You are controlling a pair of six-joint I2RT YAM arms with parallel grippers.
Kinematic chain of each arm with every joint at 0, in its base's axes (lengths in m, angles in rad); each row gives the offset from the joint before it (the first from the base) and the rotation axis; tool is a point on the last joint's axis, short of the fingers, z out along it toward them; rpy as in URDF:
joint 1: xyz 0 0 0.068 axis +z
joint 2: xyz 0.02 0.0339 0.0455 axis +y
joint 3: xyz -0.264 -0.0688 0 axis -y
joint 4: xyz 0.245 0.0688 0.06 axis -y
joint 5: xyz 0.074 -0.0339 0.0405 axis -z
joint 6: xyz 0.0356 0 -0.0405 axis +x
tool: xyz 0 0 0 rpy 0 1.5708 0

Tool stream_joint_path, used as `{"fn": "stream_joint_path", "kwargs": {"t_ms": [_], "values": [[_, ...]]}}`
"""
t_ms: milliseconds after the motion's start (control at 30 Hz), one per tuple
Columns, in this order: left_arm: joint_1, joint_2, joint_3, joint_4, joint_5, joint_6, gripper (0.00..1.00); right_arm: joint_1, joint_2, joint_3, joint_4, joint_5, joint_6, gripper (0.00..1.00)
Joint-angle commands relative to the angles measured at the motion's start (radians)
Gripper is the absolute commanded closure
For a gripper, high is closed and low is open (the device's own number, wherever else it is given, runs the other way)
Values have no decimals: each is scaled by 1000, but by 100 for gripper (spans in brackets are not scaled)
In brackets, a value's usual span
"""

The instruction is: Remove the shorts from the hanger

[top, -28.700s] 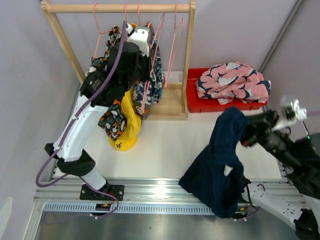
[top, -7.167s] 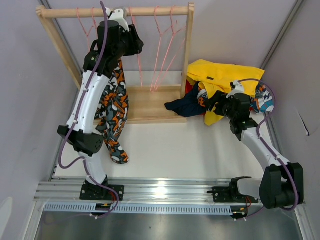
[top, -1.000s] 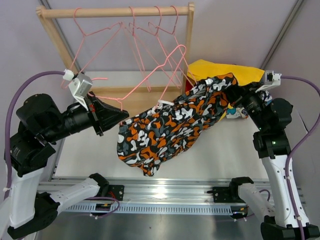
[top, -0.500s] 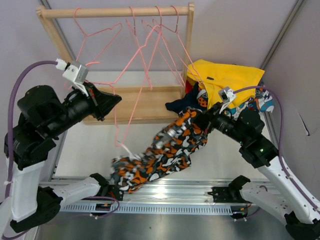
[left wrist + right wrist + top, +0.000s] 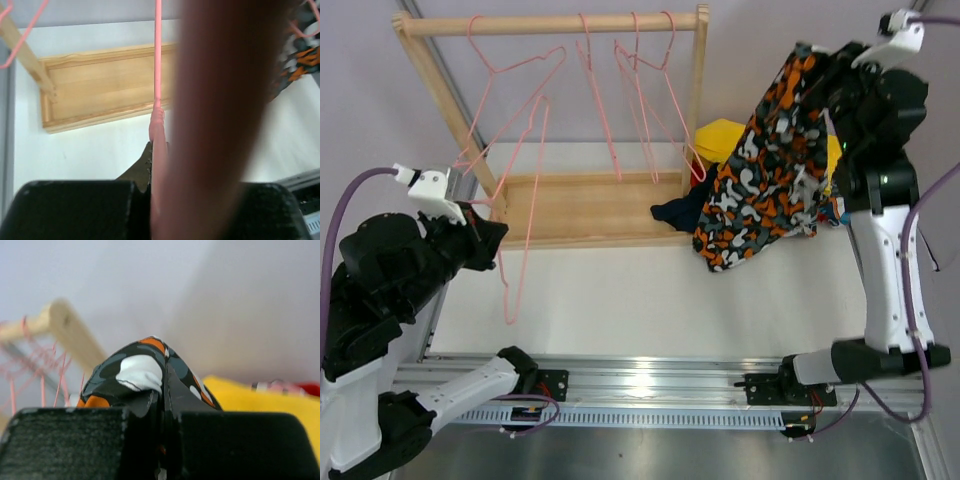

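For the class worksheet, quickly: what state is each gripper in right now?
Left gripper: shut on a pink hanger.
Right gripper: shut on the camouflage shorts.

This is a robotics lab test cell, not a home or a shop. Two white-and-black robot arms, the left arm [image 5: 390, 270] at 8 o'clock and the right arm [image 5: 885, 260] at 3 o'clock, are bolted to a ribbed aluminium rail [image 5: 650, 385] along the 6 o'clock edge of a bare white worktop [image 5: 620, 300]. Purple cables [image 5: 360, 180] loop from the arms. Plain pale lilac walls [image 5: 750, 60] close the cell in on three sides. The only domestic things are props: a wooden rack [image 5: 550, 20] at 12 o'clock hung with pink wire hangers [image 5: 603, 120], and a heap of shorts [image 5: 720, 135] at 2 o'clock.
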Motion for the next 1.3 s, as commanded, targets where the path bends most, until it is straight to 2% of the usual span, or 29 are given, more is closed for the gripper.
{"fn": "stream_joint_path", "kwargs": {"t_ms": [0, 100, 200, 300, 433, 467, 600, 633, 667, 700, 767, 800, 833, 900, 1133, 1267], "values": [[-4, 1, -56, -4, -99, 5, 100, -86, 166, 251, 72, -37, 45, 100], [-4, 9, -117, 45, -128, 19, 100, -123, 333, 465, 63, -62, 76, 100], [-3, 39, -172, 123, -132, 39, 100, -157, 457, 579, 89, -59, 79, 100], [13, 99, -177, 195, -132, 67, 100, -203, 516, 578, 147, -59, 100, 100], [123, 179, -154, 297, -45, 105, 100, -221, 510, 419, 244, -27, 76, 100], [190, 219, -135, 330, 16, 108, 100, -221, 502, 297, 270, -18, 70, 100], [287, 337, -38, 386, 79, 131, 100, -221, 478, 35, 286, 50, 71, 99], [301, 366, -18, 393, 84, 133, 100, -221, 474, -4, 246, 50, 94, 80], [307, 398, 57, 393, 88, 136, 100, -223, 474, -72, 217, 41, 100, 68], [312, 459, 86, 389, 87, 142, 100, -223, 471, -113, 197, 33, 113, 57], [324, 515, 187, 383, 94, 153, 100, -223, 429, -231, 224, -2, 169, 42], [329, 539, 227, 387, 101, 156, 100, -221, 404, -376, 259, -39, 188, 41], [332, 581, 250, 392, 107, 159, 100, -220, 380, -447, 346, -70, 203, 41], [336, 621, 336, 389, 116, 159, 100, -212, 314, -610, 412, -88, 226, 41], [349, 748, 482, 442, 136, 142, 100, -185, 188, -845, 433, -142, 232, 43], [352, 820, 542, 490, 145, 108, 100, -172, 126, -911, 443, -145, 223, 43]]}}
